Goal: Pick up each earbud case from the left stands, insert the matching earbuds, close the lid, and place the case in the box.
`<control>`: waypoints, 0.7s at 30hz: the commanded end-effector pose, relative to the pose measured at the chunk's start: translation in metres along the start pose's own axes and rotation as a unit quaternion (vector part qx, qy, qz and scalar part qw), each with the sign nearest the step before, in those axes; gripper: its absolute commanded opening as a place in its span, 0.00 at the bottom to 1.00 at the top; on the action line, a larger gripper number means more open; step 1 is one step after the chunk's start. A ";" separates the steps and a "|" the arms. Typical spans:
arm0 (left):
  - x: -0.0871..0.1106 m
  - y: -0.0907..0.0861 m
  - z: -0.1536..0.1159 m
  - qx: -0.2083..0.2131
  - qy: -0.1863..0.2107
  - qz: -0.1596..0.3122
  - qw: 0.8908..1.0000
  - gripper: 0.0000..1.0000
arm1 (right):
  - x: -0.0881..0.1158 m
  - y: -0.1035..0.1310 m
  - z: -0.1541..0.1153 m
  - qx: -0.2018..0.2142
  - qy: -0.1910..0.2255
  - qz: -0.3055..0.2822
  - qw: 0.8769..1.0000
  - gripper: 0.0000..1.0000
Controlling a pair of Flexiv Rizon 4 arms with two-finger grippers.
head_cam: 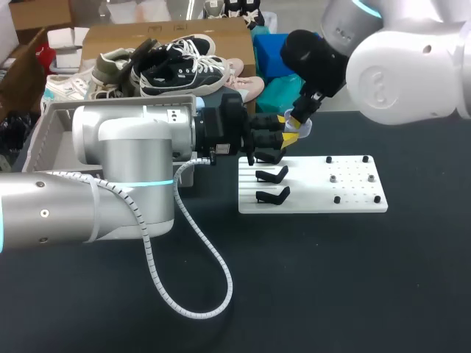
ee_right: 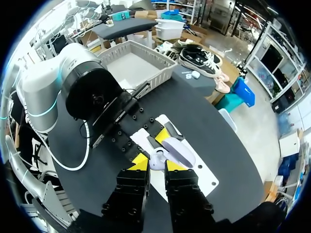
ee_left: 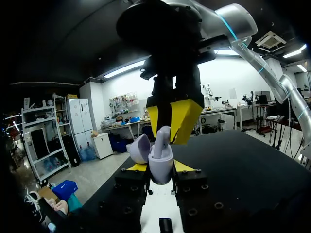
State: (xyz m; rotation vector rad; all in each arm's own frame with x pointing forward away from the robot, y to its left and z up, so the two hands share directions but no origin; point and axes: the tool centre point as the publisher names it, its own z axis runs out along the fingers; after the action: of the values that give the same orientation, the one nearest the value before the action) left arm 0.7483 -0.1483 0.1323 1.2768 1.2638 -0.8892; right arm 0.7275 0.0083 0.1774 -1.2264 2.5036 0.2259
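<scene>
A lavender earbud case (ee_left: 159, 171) stands upright with its lid (ee_left: 140, 148) swung open, and my left gripper (ee_left: 160, 166) is shut on its body. It hangs above the far end of the white stand board (head_cam: 346, 195). My right gripper (ee_left: 169, 132) comes down over the case, shut on a lavender earbud (ee_left: 163, 141) whose stem sits in the case's mouth. From the right wrist, the earbud (ee_right: 156, 159) lies between my right gripper's (ee_right: 156, 165) yellow tips, with the case (ee_right: 179, 152) just ahead. In the head view both grippers meet at the case (head_cam: 304, 129).
Empty black stands (head_cam: 271, 175) line the board's left side, and small black pegs (head_cam: 337, 199) dot its right side. A grey box (head_cam: 55, 129) sits at the table's far left. My left arm's white cable (head_cam: 199, 294) loops over the dark tabletop.
</scene>
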 end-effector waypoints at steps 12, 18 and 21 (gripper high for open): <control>0.000 -0.001 0.000 -0.004 -0.001 0.001 1.000 0.00 | -0.001 -0.001 0.002 -0.003 0.004 -0.004 1.000 0.00; 0.000 -0.001 0.000 -0.004 -0.001 0.001 1.000 0.00 | -0.004 -0.002 0.002 -0.002 0.003 -0.008 1.000 0.00; 0.000 -0.001 0.000 -0.004 -0.001 0.001 1.000 0.00 | -0.004 -0.003 0.002 -0.002 0.004 -0.009 1.000 0.00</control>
State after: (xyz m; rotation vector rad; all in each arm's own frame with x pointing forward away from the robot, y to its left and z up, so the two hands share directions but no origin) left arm 0.7483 -0.1483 0.1323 1.2767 1.2637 -0.8890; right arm 0.7305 0.0100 0.1762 -1.2499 2.4953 0.2208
